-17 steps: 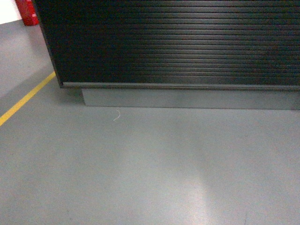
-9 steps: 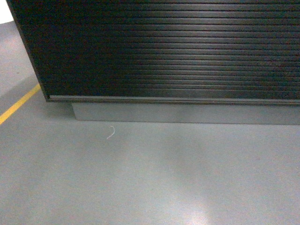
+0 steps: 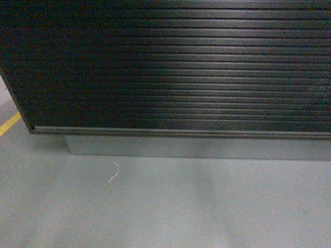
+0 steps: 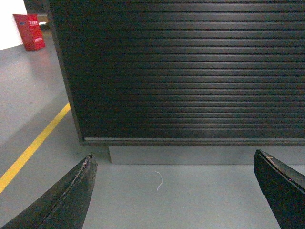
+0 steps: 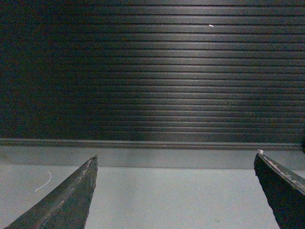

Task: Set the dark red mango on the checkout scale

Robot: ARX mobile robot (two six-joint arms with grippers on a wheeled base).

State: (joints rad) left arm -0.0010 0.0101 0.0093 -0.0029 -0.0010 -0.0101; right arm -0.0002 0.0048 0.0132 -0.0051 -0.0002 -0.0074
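The checkout [image 3: 176, 67] fills the upper part of the head view with its ribbed black front; only this front and the grey plinth under it show. The same ribbed front of the checkout [image 4: 186, 71] stands ahead in the left wrist view, and the checkout [image 5: 157, 71] spans the right wrist view too. My left gripper [image 4: 174, 160] is open, nothing between its dark fingers. My right gripper [image 5: 175, 160] is open as well, with only floor between its fingers. The dark red mango and the scale are out of view.
Grey floor lies before the counter, with a small white thread [image 3: 113, 172] on it near the plinth. A yellow floor line [image 4: 33, 145] runs along the left. A red box [image 4: 29, 31] stands far back left, past the counter's left corner [image 4: 64, 76].
The counter front has grown larger and slid down and left in the head view; the red box and most of the yellow line have left that view.
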